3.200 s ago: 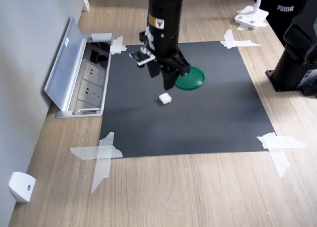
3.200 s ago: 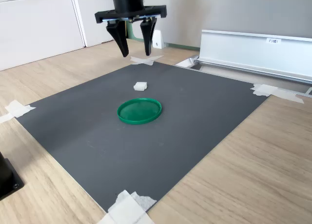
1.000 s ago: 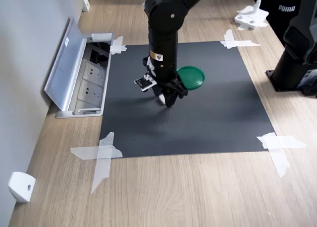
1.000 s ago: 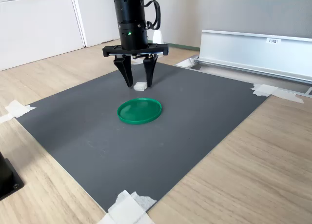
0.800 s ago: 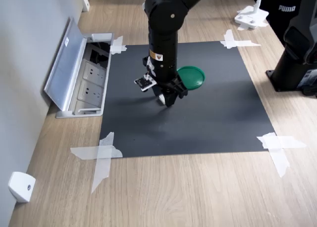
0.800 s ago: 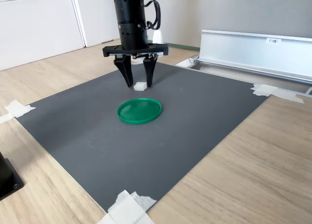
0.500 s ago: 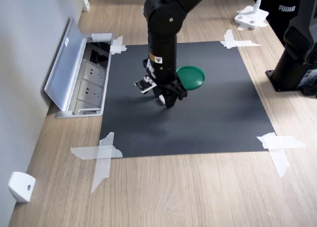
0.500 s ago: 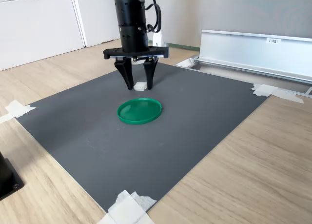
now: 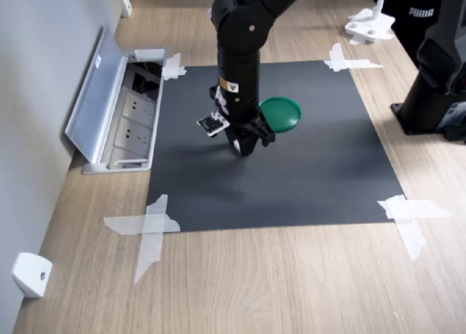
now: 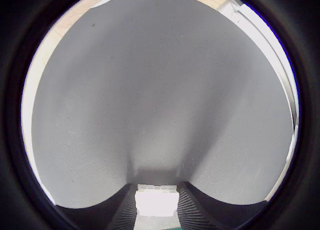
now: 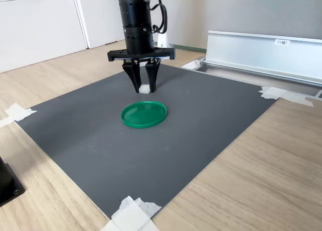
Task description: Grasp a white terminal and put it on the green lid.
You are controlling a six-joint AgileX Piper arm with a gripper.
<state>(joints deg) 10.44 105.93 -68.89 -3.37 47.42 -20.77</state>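
The white terminal (image 11: 144, 89) is a tiny white block resting on the black mat (image 9: 313, 167), just beyond the green lid (image 11: 144, 114) in the second exterior view. My gripper (image 11: 144, 88) points straight down over it, its two fingers pressed against the block's sides. In the wrist view the white terminal (image 10: 156, 202) fills the gap between the ribbed pads (image 10: 189, 210). From the first exterior view, my gripper (image 9: 244, 149) hides the block, and the green lid (image 9: 281, 113) lies flat close by on the first exterior view's right.
An open floor socket box (image 9: 129, 116) with a raised metal flap (image 11: 261, 50) borders the mat. White tape strips (image 9: 149, 228) hold the mat's corners. A black machine base (image 9: 437, 94), a white stand (image 9: 370, 22) and a white wedge piece (image 9: 30, 274) sit on the wooden surface.
The gripper came down around the white terminal, and over the last second its fingers drew together until they closed on the block. The green lid has not moved.
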